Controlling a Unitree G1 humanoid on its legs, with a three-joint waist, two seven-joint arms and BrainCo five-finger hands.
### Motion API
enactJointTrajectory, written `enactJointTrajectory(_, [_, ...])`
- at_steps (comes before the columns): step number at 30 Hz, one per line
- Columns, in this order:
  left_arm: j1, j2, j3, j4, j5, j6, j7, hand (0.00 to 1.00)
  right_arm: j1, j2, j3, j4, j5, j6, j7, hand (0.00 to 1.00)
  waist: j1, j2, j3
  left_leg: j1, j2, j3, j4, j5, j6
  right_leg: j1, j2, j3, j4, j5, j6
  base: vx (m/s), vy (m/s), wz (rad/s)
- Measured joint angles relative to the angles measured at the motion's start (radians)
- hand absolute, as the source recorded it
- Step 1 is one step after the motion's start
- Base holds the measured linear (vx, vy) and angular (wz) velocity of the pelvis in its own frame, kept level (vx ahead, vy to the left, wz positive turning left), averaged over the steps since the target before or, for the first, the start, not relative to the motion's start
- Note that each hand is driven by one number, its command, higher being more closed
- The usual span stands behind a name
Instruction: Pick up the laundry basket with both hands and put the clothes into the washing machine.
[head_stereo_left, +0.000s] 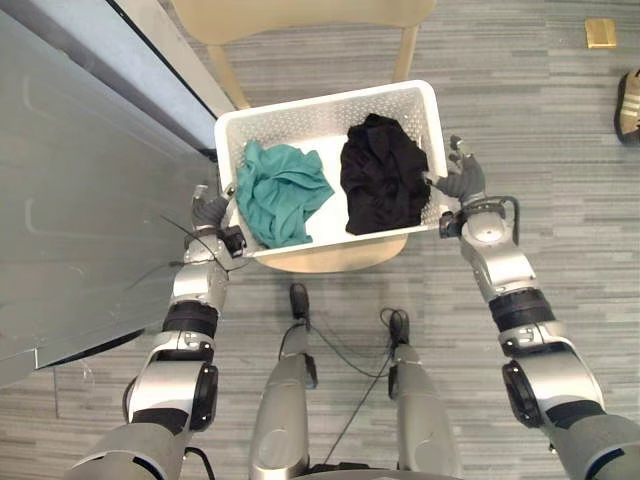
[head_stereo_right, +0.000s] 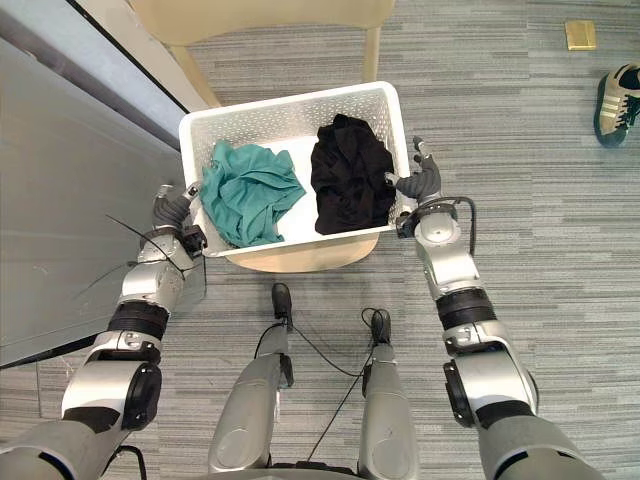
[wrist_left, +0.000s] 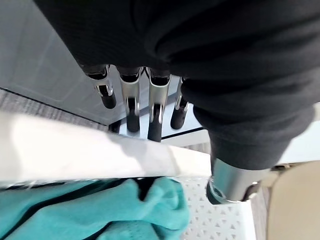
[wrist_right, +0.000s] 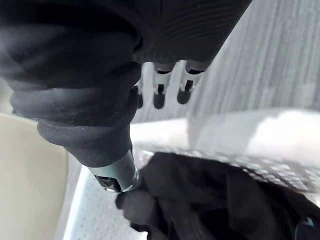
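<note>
White laundry basket (head_stereo_left: 325, 101) on pale chair (head_stereo_left: 320, 258), teal garment (head_stereo_left: 283, 192) beside black garment (head_stereo_left: 383, 172) inside, left hand (head_stereo_left: 212, 212) and right hand (head_stereo_left: 465, 180) each open at a side rim, thumbs inside.

The laundry basket (head_stereo_left: 320, 105) is showing white with a perforated lattice pattern. The teal garment (head_stereo_left: 282, 192) and the black garment (head_stereo_left: 383, 172) are showing solid colour. The chair (head_stereo_left: 300, 15) is showing pale beige, the floor (head_stereo_left: 540, 130) streaked grey.
</note>
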Motion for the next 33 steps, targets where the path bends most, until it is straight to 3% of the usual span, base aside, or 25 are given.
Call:
enactJointTrajectory(5, [0.082,0.098,0.045,-0.163,0.000,-0.040,-0.010,0.00,0.091,-0.085,-0.007,-0.120,-0.004,-0.017,0.020,0.00,-0.001,0.000,0.000,0.022,-0.002,0.011,0.000,0.000,0.000,0.007,0.004,0.018,0.006,0.000,0.000,-0.01,-0.030,-0.10])
enactJointTrajectory(15, [0.314,0.093,0.187,-0.444,-0.019,-0.066,0.000,0.00,0.274,-0.096,-0.115,-0.288,-0.041,-0.049,0.088,0.00,-0.005,-0.005,-0.003,0.076,-0.006,-0.012,-0.001,-0.004,-0.003,0.068,0.011,0.011,-0.001,-0.001,0.001,0.00,-0.032,0.02])
enactJointTrajectory(18, [0.419,0.048,0.259,-0.545,-0.017,-0.099,0.007,0.00,0.389,-0.067,-0.211,-0.377,-0.044,-0.060,0.099,0.00,-0.005,-0.011,-0.021,0.083,-0.010,-0.024,-0.001,-0.004,-0.003,0.087,0.008,-0.001,-0.013,-0.002,0.002,0.02,-0.038,0.13])
enactJointTrajectory(23, [0.707,-0.191,0.348,-0.723,0.019,-0.105,0.003,0.00,0.686,0.123,-0.392,-0.456,-0.096,-0.097,0.120,0.00,-0.030,-0.018,-0.120,0.138,-0.038,-0.044,-0.002,-0.028,-0.001,0.153,-0.020,-0.014,-0.043,-0.020,0.008,0.06,-0.006,0.12])
enactJointTrajectory(26, [0.818,-0.288,0.348,-0.712,0.047,-0.105,0.005,0.00,0.858,0.240,-0.432,-0.419,-0.108,-0.097,0.125,0.00,-0.033,-0.018,-0.169,0.175,-0.047,-0.046,-0.003,-0.046,-0.006,0.197,-0.030,-0.018,-0.050,-0.035,0.003,0.07,-0.004,0.05])
enactJointTrajectory(30, [0.900,-0.394,0.305,-0.540,0.035,-0.100,0.002,0.00,1.028,0.371,-0.392,-0.301,-0.144,-0.066,0.126,0.00,-0.033,-0.019,-0.209,0.242,-0.052,-0.037,-0.004,-0.056,0.001,0.264,-0.040,-0.024,-0.047,-0.049,0.004,0.02,0.000,0.02])
enactJointTrajectory(33, [0.896,-0.396,0.240,-0.276,0.036,-0.069,-0.037,0.00,1.037,0.417,-0.372,-0.119,-0.147,-0.046,0.092,0.00,-0.028,-0.033,-0.240,0.306,-0.050,-0.021,-0.004,-0.069,-0.002,0.322,-0.041,-0.025,-0.037,-0.062,0.007,-0.01,-0.002,-0.01])
